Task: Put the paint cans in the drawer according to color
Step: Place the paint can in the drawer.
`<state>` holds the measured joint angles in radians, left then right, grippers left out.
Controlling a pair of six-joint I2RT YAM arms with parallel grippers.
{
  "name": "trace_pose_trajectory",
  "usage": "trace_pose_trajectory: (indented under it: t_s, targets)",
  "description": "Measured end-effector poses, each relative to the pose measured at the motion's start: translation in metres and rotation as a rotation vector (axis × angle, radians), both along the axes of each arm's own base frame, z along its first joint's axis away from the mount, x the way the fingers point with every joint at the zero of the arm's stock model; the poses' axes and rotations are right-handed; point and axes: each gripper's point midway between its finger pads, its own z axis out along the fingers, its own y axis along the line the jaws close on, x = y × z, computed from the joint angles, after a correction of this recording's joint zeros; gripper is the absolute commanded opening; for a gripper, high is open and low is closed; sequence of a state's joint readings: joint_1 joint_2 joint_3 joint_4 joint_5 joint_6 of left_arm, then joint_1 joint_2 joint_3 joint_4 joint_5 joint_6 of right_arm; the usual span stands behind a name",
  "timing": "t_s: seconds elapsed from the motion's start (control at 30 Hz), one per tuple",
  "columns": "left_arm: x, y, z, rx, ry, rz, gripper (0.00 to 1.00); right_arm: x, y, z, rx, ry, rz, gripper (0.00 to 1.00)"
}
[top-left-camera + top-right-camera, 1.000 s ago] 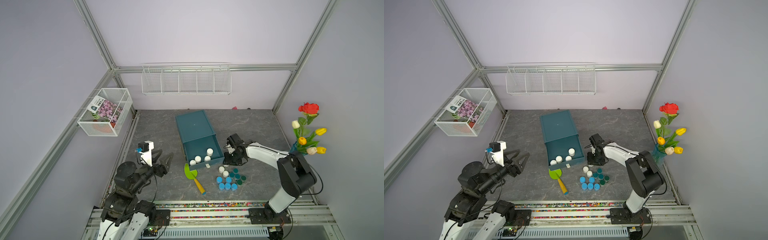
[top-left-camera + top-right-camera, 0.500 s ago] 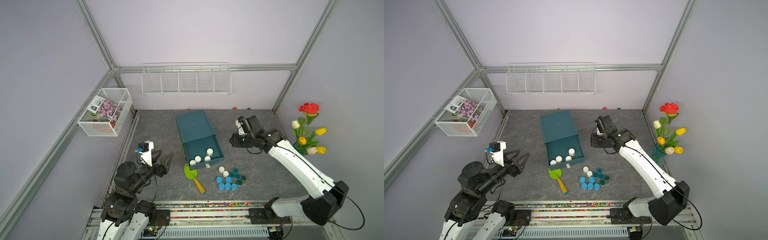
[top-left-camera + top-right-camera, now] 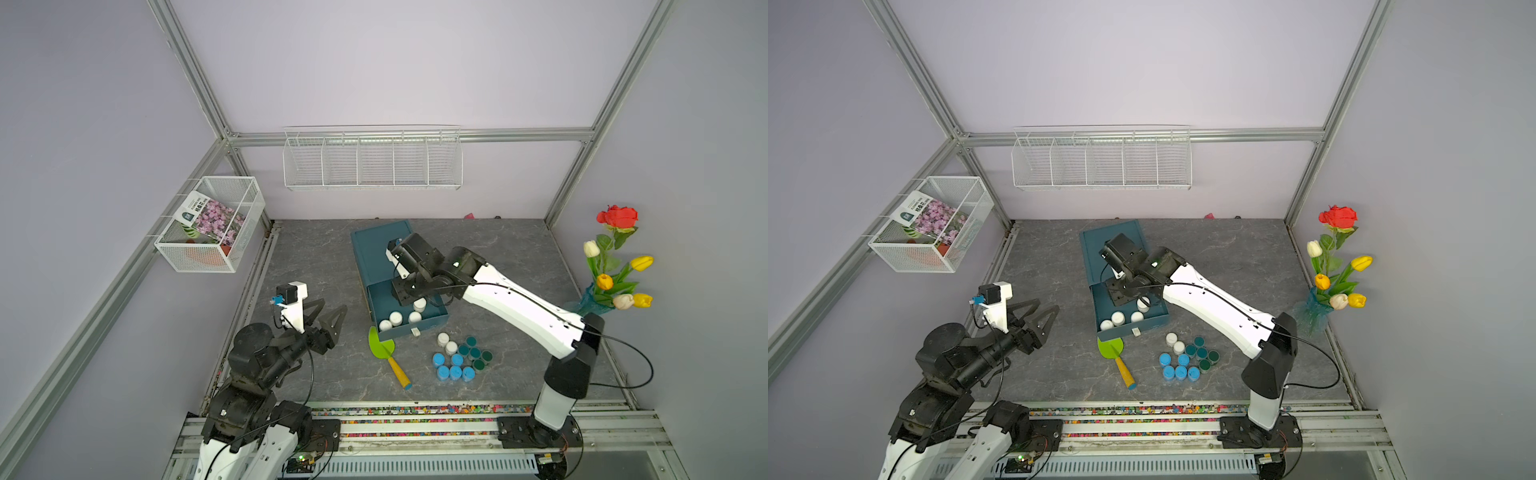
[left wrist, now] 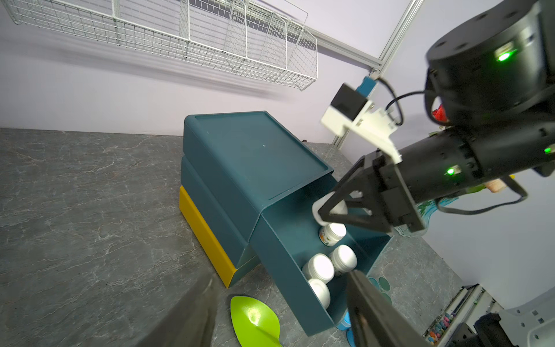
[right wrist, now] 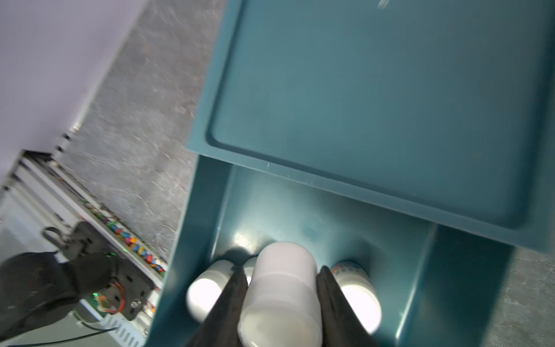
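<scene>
**Right arm at the drawer.** The right gripper (image 5: 282, 272) pinches a white paint can (image 5: 282, 303) between its two dark fingers (image 5: 229, 300). It holds the can over the inside of the pulled-out teal drawer (image 3: 419, 329), near the cabinet (image 3: 374, 253) (whether the can touches the drawer floor we cannot tell). We count four other white cans (image 3: 395, 318) standing in that drawer, three of them close to its front wall.

On the grey table (image 3: 316, 249), just in front of the drawer, a tight cluster holds two white cans (image 3: 443, 338), five dark teal cans (image 3: 475, 354) and five light blue cans (image 3: 456, 372). A green trowel (image 3: 382, 345) with a yellow handle lies beside the cluster, its blade by the drawer's front corner.

The left gripper (image 3: 333, 306) hangs well apart from the drawer, its fingers spread and empty.
</scene>
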<state>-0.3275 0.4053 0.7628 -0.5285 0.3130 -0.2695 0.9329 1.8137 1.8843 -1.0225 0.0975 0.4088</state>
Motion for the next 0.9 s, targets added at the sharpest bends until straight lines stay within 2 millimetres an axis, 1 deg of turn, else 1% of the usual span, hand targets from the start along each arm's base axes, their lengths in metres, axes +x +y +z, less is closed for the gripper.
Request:
trace_pose_trajectory:
  t_s: [0.07, 0.13, 0.27, 0.4, 0.6, 0.9]
  targets:
    - [0.000, 0.000, 0.000, 0.000, 0.000, 0.000, 0.71, 0.002, -0.003, -0.008, -0.035, 0.001, 0.004, 0.13]
    - [0.000, 0.000, 0.000, 0.000, 0.000, 0.000, 0.71, 0.005, -0.005, -0.012, -0.062, -0.007, 0.008, 0.13]
    - [0.000, 0.000, 0.000, 0.000, 0.000, 0.000, 0.71, 0.009, -0.011, -0.016, -0.109, -0.025, 0.001, 0.13]
    - [0.000, 0.000, 0.000, 0.000, 0.000, 0.000, 0.71, 0.012, -0.021, -0.022, -0.171, -0.032, -0.011, 0.13]
    - [0.000, 0.000, 0.000, 0.000, 0.000, 0.000, 0.71, 0.016, -0.029, -0.026, -0.202, -0.035, -0.026, 0.12]
    - [0.000, 0.000, 0.001, -0.001, -0.002, 0.000, 0.71, 0.006, -0.042, -0.047, -0.259, 0.015, -0.024, 0.13]
